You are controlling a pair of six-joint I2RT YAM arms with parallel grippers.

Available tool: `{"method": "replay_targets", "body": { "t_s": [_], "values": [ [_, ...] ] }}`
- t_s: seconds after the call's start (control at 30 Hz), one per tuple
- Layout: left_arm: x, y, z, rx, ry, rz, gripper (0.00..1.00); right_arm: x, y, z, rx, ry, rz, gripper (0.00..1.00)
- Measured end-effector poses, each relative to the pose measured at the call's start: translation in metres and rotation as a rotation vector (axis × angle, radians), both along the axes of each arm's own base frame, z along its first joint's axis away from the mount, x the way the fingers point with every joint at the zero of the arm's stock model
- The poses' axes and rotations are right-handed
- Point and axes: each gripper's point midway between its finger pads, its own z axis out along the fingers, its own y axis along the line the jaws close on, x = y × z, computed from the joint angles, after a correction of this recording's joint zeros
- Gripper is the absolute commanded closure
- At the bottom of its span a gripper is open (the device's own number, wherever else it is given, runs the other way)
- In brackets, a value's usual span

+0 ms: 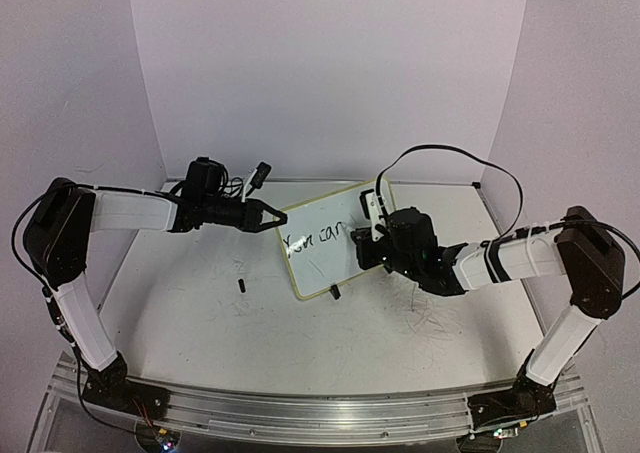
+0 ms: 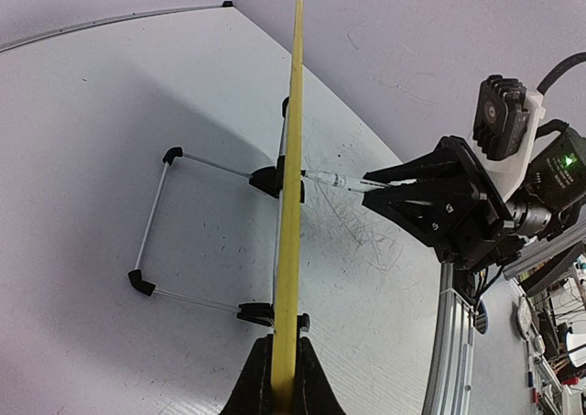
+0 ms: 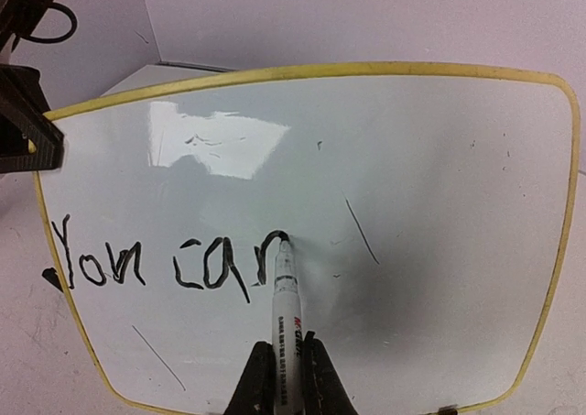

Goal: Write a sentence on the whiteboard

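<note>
The left gripper [image 2: 283, 369] is clamped on the board's [image 3: 430, 186] yellow rim. The right gripper [image 3: 285, 378] pinches a marker [image 3: 287, 291]; its tip, straight ahead, touches the board at the end of the lettering [image 3: 165, 264] "You can".

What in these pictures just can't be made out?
- Left wrist view: yellow-rimmed white whiteboard is edge-on, writing face hidden.
- Top view: right gripper covers the black handwritten lettering's end.
- Top view: loose small black object, too small to identify.
- Right wrist view: white marker's label, too blurred to read.

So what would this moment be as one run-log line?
left jaws: shut on whiteboard rim | right jaws: shut on marker, tip on board | sentence: "You ca", n half-drawn
</note>
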Motion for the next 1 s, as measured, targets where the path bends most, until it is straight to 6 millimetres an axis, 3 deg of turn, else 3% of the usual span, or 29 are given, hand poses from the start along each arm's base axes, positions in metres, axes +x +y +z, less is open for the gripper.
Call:
{"method": "replay_targets", "body": {
  "t_s": [0.57,1.0],
  "values": [
    [0.000,0.000,0.000,0.000,0.001,0.001,1.00,-0.007,-0.005,-0.017,-0.014,0.036,0.006,1.00],
    [0.000,0.000,0.000,0.000,-0.001,0.000,1.00,-0.011,-0.006,-0.010,-0.007,0.036,0.017,1.00]
  ]
}}
